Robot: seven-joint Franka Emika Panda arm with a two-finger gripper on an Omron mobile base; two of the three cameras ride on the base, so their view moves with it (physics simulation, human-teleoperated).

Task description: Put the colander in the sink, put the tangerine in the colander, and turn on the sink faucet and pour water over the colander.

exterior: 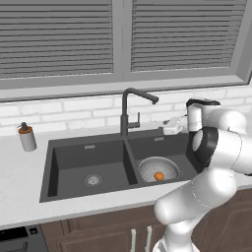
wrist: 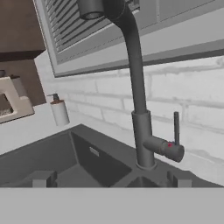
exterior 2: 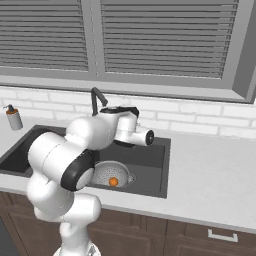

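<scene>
The robot's gripper hid part of the sink (exterior 2: 150,165); the frame's top edge cropped the sink faucet's spout (wrist: 94,8).

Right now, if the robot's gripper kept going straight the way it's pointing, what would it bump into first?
Most likely the sink faucet: the open gripper points straight at its upright post and side lever. Depth is hard to judge, so that's a best guess.

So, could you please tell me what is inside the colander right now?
The tangerine sits inside the colander, in the sink's right basin. The colander covers that basin's drain.
</scene>
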